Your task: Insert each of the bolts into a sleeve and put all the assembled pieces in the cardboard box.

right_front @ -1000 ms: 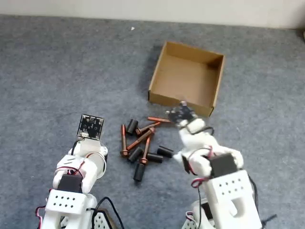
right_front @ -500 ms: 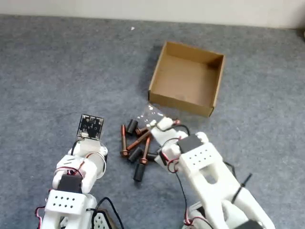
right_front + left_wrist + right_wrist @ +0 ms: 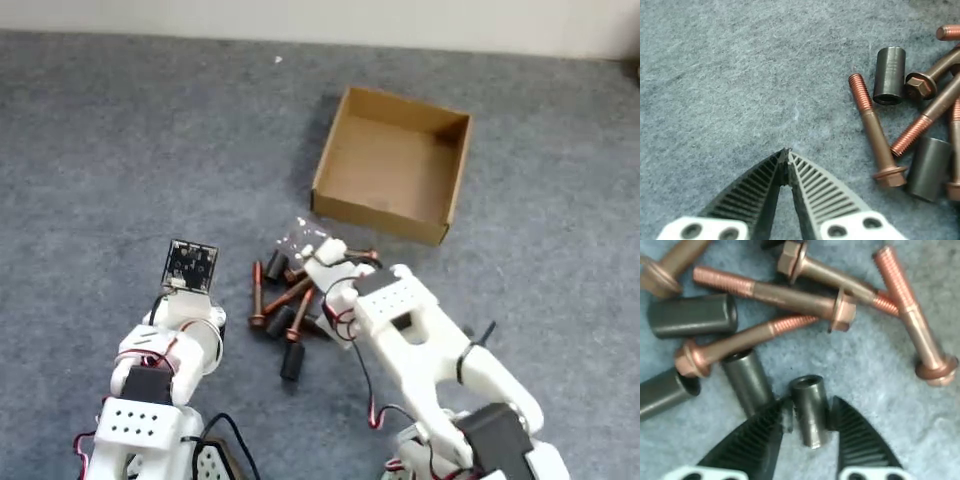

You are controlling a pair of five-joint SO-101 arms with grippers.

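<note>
A grey carpeted table is seen from above. Toward its far side stands an open-topped cardboard box.

Two white robot arms come in from the near edge. The right arm stretches forward and inward over a loose pile of bolts and sleeves. The pile lies on the carpet just in front of the box and does not touch it. The left arm sits folded back on the other side of the pile, a little apart from it.

Seen from its own wrist, the right gripper is low over the pile with its jaws narrowly parted. One short dark sleeve lies between them, lengthwise along the fingers, with its open end pointing away from the wrist. A jaw sits close against each side of it. Whether they are pressing on it cannot be told. Other dark sleeves and copper-coloured bolts lie crossed on the carpet just beyond the jaw tips.

The left gripper has its jaws closed tip to tip with nothing between them, over bare carpet. A copper bolt and an upright-looking dark tube lie off to one side of it, clear of the jaws.
</note>
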